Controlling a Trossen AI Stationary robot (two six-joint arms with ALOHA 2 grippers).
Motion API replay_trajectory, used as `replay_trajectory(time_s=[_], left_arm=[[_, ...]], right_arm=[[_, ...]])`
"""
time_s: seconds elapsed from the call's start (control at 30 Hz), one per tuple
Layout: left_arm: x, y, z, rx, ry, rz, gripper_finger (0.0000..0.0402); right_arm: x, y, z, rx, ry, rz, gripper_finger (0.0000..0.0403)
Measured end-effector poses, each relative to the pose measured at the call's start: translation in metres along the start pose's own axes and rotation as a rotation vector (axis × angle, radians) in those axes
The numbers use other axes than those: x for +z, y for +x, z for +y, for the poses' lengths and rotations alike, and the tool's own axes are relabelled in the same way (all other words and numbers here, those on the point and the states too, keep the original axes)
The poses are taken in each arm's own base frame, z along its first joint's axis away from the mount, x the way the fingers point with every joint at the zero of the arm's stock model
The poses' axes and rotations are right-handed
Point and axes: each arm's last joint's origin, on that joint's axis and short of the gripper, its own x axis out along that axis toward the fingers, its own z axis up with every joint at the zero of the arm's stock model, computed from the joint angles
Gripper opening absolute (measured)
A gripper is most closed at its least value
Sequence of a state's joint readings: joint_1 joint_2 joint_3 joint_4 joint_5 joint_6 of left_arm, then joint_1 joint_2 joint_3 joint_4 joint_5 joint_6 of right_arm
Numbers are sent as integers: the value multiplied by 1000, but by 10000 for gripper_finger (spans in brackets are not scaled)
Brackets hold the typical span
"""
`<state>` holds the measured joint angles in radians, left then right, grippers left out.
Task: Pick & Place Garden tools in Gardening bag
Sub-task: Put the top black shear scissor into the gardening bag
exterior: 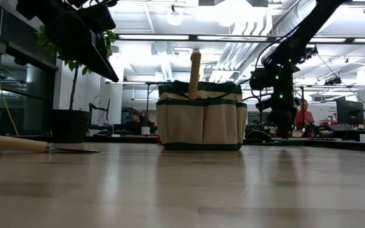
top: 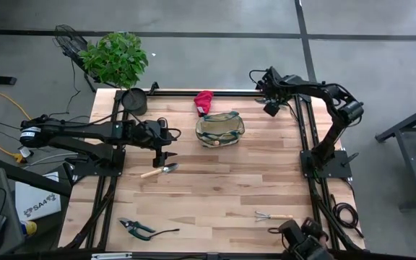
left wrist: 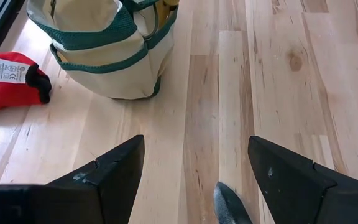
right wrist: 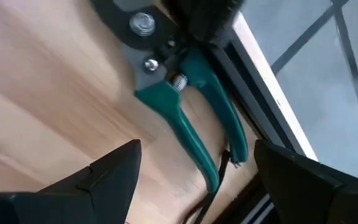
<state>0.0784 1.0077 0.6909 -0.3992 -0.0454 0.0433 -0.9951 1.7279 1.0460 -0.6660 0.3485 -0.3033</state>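
The tan gardening bag [top: 220, 128] [exterior: 200, 117] [left wrist: 104, 50] stands upright mid-table, and a wooden handle [exterior: 195, 73] sticks up out of its mouth. A red glove [top: 204, 101] [left wrist: 8, 78] lies just beyond it. My left gripper [top: 166, 155] [left wrist: 194, 180] hovers open over the blade of the trowel [top: 161, 171] [left wrist: 230, 202], which lies flat. Green-handled pruners [right wrist: 185, 118] lie flat beside a black edge rail, ahead of my open right gripper [right wrist: 197, 168]. In the high view my right gripper [top: 269, 107] is at the far right corner, and pruners [top: 137, 229] lie near the near left corner.
A black pot [top: 133, 101] [exterior: 70, 125] with a leafy plant stands at the far left corner. A wooden-handled mini rake [top: 273, 215] lies flat near the near right corner. Black frame rails [top: 305, 137] run along the table's sides. Bare wood lies between bag and near edge.
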Motion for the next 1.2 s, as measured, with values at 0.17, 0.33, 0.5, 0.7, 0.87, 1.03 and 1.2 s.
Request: replay_trajectory(time_s=[0.17,0.33,0.5,0.7,0.87,1.03,1.2], left_arm=[[0,0,0,-2,-3,0,280],[0,0,0,-1,-4,-1,280],[0,0,0,-1,-4,-1,280],[0,0,0,-1,-4,1,280],[-1,0,0,-1,-4,15,280],[-1,0,0,-1,-4,13,280],[-1,0,0,-1,-4,13,280]], right_arm=[[-1,2,-5,-3,81,1,305],[-3,4,-10,8,166,5,305],[-3,11,-8,40,166,23,305],[-2,30,-1,51,141,96,305],[-2,29,-1,44,145,96,305],[-4,29,0,55,143,108,294],[-5,29,1,76,168,113,247]])
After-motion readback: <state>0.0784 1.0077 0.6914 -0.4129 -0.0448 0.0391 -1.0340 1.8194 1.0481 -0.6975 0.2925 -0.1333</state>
